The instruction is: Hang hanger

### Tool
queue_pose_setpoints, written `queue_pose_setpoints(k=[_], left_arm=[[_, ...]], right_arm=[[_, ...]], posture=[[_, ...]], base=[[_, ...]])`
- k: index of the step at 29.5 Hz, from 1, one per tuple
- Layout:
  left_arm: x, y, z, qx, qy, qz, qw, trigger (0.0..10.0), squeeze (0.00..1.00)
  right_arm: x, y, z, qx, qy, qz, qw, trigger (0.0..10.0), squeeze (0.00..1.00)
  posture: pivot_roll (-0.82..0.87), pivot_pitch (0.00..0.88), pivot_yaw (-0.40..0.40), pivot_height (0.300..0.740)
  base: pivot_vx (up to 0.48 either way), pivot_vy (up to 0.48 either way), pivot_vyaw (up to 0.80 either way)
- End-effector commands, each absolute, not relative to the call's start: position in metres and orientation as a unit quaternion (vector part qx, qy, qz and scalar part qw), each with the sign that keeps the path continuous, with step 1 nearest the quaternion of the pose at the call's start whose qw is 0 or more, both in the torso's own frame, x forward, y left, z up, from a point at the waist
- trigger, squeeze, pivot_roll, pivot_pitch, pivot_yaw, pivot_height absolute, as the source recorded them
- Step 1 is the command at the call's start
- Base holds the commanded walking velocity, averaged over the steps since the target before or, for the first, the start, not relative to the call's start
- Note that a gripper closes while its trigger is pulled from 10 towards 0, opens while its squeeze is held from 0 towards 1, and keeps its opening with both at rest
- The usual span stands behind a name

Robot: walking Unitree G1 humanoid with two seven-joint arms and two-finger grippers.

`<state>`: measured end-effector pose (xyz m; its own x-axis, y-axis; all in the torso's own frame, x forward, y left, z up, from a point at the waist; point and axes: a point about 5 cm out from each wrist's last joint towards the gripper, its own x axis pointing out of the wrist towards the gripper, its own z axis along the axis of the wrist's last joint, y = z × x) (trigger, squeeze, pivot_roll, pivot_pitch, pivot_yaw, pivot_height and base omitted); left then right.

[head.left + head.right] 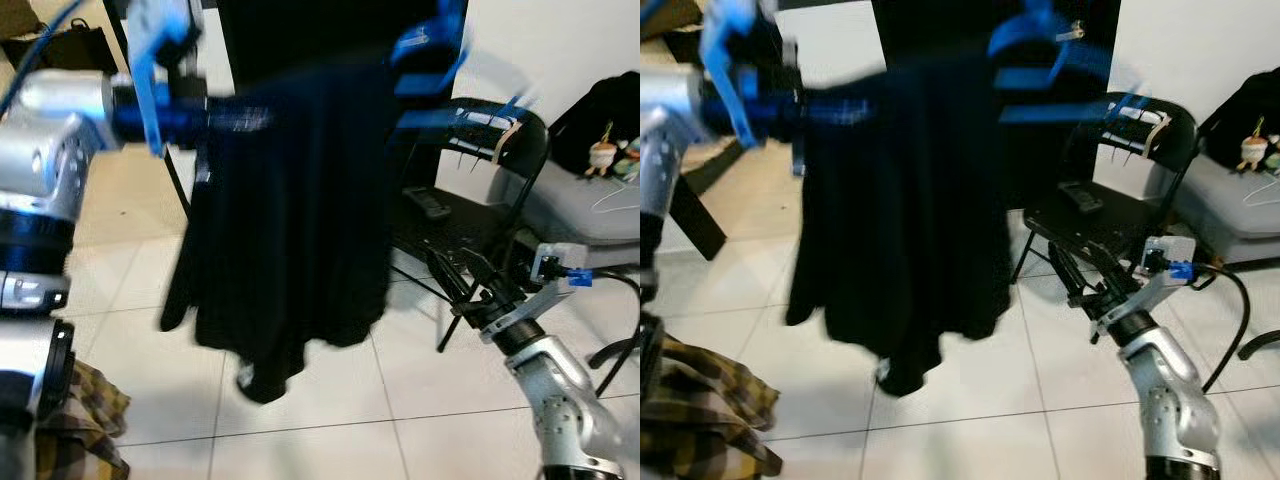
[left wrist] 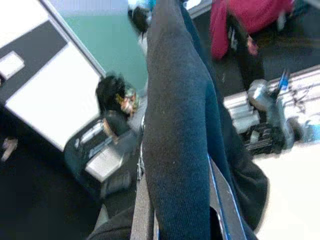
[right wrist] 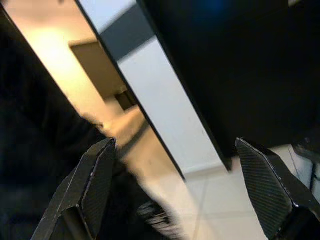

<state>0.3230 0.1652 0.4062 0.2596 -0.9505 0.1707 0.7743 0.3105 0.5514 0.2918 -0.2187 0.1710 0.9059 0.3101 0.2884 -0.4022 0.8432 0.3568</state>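
Two end effectors: left end effector (image 1: 235,118) raised, grip state unclear, carrying blue plastic hanger (image 1: 1040,45) with black garment (image 1: 285,220). Right end effector (image 1: 455,275) spread wide, empty, near black folding chair (image 1: 1110,200). No legible writing.

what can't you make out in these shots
- Left gripper: blurred in the left eye view and pressed into the black garment, so its fingers cannot be judged.
- Blue hanger: motion-smeared, its hook cut by the top edge in the right eye view.
- Any rail to hang it on: above the frame.
- Chair: seat partly behind the garment.
- Right gripper: open, but the surroundings in the right wrist view are blurred.
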Motion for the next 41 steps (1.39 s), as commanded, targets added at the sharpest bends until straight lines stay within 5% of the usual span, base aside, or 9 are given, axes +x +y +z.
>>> queue_pose_setpoints(k=[1,2,12,27,35,37,41], left_arm=[[0.323,0.168,0.409,0.152,-0.251,-0.564,0.772,5.9,0.00],[0.323,0.168,0.408,0.150,-0.252,-0.569,0.768,10.0,0.00],[0.321,0.162,0.428,0.112,-0.295,-0.582,0.749,10.0,0.00],[0.314,0.152,0.452,0.105,-0.333,-0.581,0.735,10.0,0.00],[0.313,0.153,0.452,0.111,-0.334,-0.580,0.734,10.0,0.00],[0.314,0.156,0.453,0.111,-0.337,-0.572,0.740,10.0,0.00],[0.315,0.159,0.455,0.108,-0.343,-0.562,0.745,10.0,0.00]], right_arm=[[0.292,-0.212,0.176,0.224,-0.132,0.200,0.945,10.0,0.00],[0.292,-0.210,0.179,0.243,-0.147,0.202,0.937,10.0,0.00],[0.288,-0.218,0.181,0.251,-0.176,0.144,0.941,10.0,0.00],[0.286,-0.197,0.166,0.208,-0.129,0.179,0.953,10.0,0.00],[0.284,-0.207,0.177,0.300,-0.181,0.164,0.922,10.0,0.00],[0.276,-0.208,0.184,0.347,-0.212,0.198,0.892,10.0,0.00],[0.260,-0.208,0.185,0.344,-0.225,0.253,0.876,10.0,0.00]], posture=[[-0.03,0.000,0.114,0.740],[-0.04,0.000,0.119,0.740],[-0.06,0.000,0.146,0.740],[-0.05,0.000,0.161,0.740],[-0.05,0.000,0.155,0.740],[-0.05,0.000,0.156,0.740],[-0.05,0.000,0.157,0.740]], base=[[0.000,0.000,0.00],[0.000,0.000,0.00],[0.000,0.000,0.00],[0.000,0.000,0.00],[0.000,0.000,0.00],[0.000,0.000,0.00],[0.000,0.000,0.00]])
